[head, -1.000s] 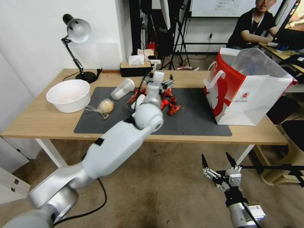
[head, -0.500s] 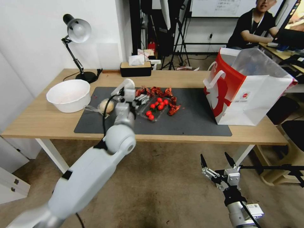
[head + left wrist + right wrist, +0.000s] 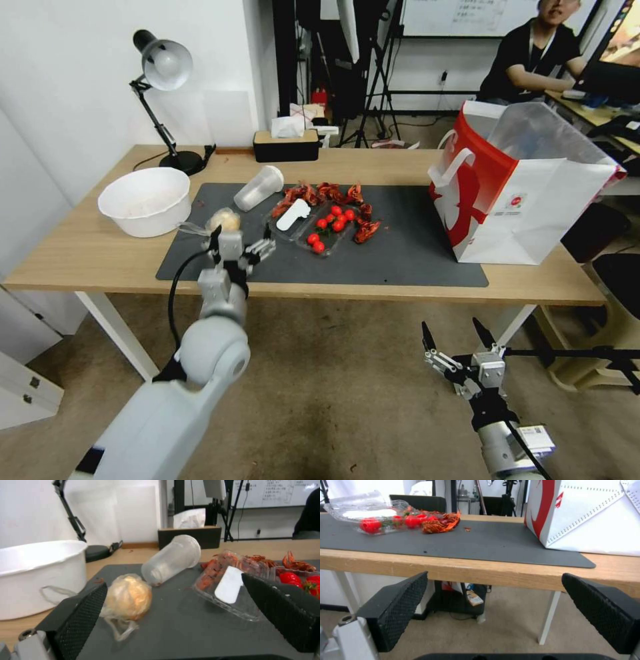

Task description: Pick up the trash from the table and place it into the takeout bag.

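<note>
Left pincer (image 3: 241, 243) hangs spread and empty over the near edge of the counter (image 3: 80, 257), the clear bag with yellowish lump (image 3: 128, 600) just ahead of one of its fingers (image 3: 81, 615). Left wrist view adds the clear plastic cup (image 3: 171, 558) lying tipped beyond it. Right pincer (image 3: 460, 347) waits spread at about counter level, the takeout bag (image 3: 586, 515) standing beyond on the counter.

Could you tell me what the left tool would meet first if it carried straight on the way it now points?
Most likely the clear bag with the yellowish lump, lying just ahead of the open left tool, nearer one finger; the tipped clear plastic cup lies beyond. Depth is uncertain.
</note>
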Tool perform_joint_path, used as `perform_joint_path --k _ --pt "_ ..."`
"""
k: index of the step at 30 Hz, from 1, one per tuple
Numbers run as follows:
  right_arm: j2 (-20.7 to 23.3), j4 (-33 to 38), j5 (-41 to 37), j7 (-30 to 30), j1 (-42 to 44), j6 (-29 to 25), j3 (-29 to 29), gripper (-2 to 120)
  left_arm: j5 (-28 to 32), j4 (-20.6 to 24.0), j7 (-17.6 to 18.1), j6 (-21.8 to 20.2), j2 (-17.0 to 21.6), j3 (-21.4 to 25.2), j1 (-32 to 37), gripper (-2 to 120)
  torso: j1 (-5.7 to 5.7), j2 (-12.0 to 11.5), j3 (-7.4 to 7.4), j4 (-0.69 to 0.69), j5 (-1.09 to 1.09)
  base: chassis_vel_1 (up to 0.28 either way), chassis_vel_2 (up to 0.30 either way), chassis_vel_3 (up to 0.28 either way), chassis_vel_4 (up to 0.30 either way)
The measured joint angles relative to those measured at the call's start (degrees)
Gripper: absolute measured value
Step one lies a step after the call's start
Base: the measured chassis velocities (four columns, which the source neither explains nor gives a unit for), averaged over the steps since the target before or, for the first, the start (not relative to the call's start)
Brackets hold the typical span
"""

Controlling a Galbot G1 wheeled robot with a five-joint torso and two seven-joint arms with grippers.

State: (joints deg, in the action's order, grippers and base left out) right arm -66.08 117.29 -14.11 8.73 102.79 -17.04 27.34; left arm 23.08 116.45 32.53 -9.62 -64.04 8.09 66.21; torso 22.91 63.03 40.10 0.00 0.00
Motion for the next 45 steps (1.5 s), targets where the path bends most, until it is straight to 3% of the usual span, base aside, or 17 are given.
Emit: perform_joint_path --k 10,20,45 --pt "0.3 0.6 -0.1 0.0 0.2 -0.1 0.3 100 -4.4 5.0 -2.0 5.8 -1.3 4.8 13.9 100 0.01 0.0 0.0 0.0 0.0 0.0 0.0 0.0 0.0" --pt "0.7 0.9 -1.0 0.1 -0.7 -0.5 0.4 100 -12.1 4.8 -4.9 12.1 -4.3 6.8 24.6 100 0.0 0.0 0.0 0.01 0.0 0.0 0.0 0.0 0.0" --pt "1.6 1.3 -1.8 0.1 -1.7 -0.4 0.8 100 -15.3 2.9 -5.6 14.3 -7.7 7.3 25.7 100 0.0 0.0 0.0 0.0 0.0 0.0 0.0 0.0 0.0"
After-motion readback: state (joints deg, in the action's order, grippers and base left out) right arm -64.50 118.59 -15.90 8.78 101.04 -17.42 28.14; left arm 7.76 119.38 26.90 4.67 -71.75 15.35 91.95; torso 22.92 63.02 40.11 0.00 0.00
